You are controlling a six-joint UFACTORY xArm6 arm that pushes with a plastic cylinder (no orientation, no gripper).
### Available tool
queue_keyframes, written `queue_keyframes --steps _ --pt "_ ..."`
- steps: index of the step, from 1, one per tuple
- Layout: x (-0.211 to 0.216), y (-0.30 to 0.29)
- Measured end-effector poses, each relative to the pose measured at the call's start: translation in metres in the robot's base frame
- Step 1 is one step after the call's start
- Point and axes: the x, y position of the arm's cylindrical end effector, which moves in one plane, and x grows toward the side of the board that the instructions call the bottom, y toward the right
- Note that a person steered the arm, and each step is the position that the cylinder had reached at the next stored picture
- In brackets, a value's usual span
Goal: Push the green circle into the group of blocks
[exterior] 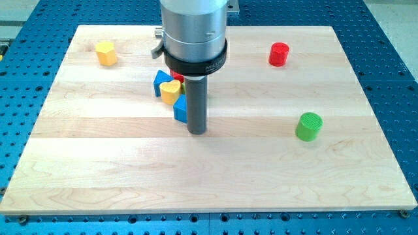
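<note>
The green circle (309, 126) stands alone at the view's right, below the middle height of the wooden board (117, 176). My tip (196, 132) rests on the board near the centre, far to the left of the green circle. A group of blocks sits just above and left of my tip: a blue block (181, 109) touching the rod's left side, a yellow heart (170, 91), another blue block (160, 81), and a red block (178, 78) partly hidden behind the rod.
A yellow block (106, 53) sits at the view's top left. A red cylinder (279, 54) sits at the view's top right. The arm's grey housing (194, 32) hides part of the board's top middle.
</note>
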Motion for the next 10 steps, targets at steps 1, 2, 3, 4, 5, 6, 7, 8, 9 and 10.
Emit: queue_keyframes --steps 1,2,3,4,5,6,7,8,9,10 --pt "-0.009 -0.001" --pt "-0.014 -0.011" --pt "-0.012 -0.011" --pt "-0.016 0.035" --pt "-0.028 0.114" --pt "-0.041 0.213" --pt "-0.023 0.296" --pt "0.002 0.241" --pt "-0.002 0.153" --pt "-0.002 0.064"
